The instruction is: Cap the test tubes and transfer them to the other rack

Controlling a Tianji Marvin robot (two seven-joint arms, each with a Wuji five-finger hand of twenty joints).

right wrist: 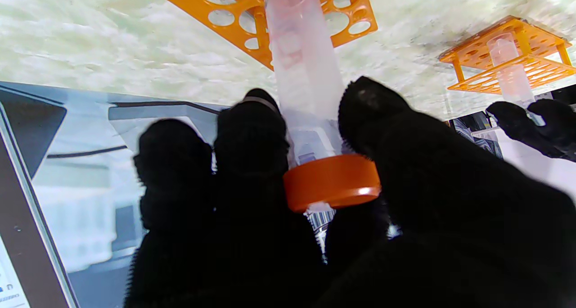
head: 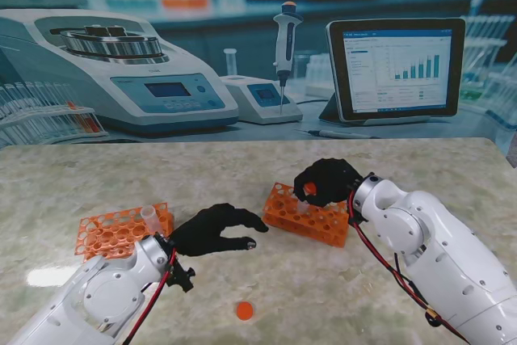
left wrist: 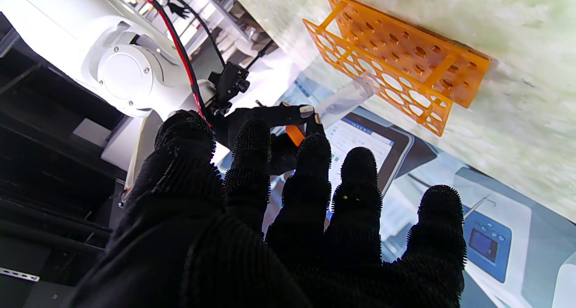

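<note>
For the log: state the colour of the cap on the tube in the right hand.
Orange cap; clearest in the right wrist view.

Two orange racks, one under the right hand (head: 327,181), one beside the left hand (head: 216,229), two test tubes, two orange caps

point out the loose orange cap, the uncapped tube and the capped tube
loose orange cap (head: 244,309), stand view, its top face
uncapped tube (head: 150,215), stand view, its open rim
capped tube (right wrist: 306,83), right wrist view, its clear body
</note>
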